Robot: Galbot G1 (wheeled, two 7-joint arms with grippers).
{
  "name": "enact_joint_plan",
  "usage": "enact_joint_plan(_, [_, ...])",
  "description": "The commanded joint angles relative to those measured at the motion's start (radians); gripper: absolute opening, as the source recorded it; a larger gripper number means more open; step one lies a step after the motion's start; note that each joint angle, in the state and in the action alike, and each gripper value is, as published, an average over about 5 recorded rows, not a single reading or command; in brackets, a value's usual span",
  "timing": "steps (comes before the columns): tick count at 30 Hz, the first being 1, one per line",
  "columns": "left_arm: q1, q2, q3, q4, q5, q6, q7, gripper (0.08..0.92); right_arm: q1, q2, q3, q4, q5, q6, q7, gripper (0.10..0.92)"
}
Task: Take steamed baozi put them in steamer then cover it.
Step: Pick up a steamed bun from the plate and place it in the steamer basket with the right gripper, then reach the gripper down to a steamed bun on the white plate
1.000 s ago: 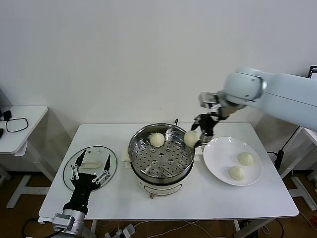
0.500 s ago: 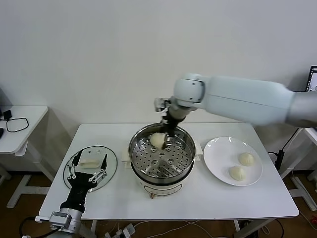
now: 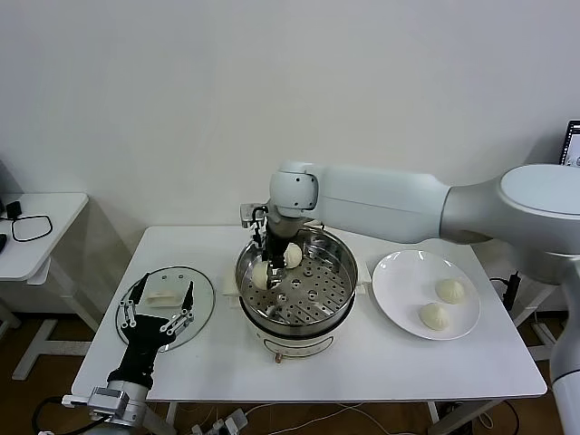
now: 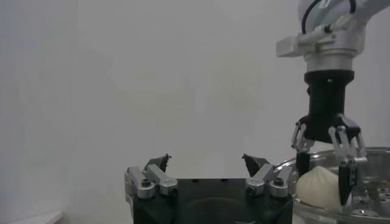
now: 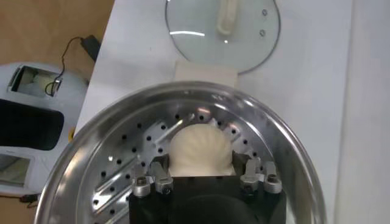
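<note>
Crowding steamer: cover left, plate right

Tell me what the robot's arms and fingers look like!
The right arm is fat, smooth and pale white-grey, like a big tube with rounded joints. Its right gripper is black with silvery metal fingers and dark tips. The left gripper matches: black body, silver linked fingers, on a grey wrist.
</note>
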Motion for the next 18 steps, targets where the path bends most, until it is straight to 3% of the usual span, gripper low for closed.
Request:
enact_joint_plan(1, [-0.001,0.0,-0.005,0.004,-0.001,-0.002,0.002,0.823,-0.048,0.046,0.006,-0.043,-0.03,-0.01,0.001,0.741])
enact_joint_plan(9, [0.003,-0.002,-0.006,-0.001,-0.001,-0.001,0.003,0.823,0.0,-0.043,0.03,0.02,-0.023,-0.001,-0.001,0.821])
enact_joint_plan(18, [0.016,-0.009,0.002,-0.029,0.002,0.0,0.0,0.823,0.236,-0.43,-0.015,0.259,-0.009,0.086,-0.144,0.823])
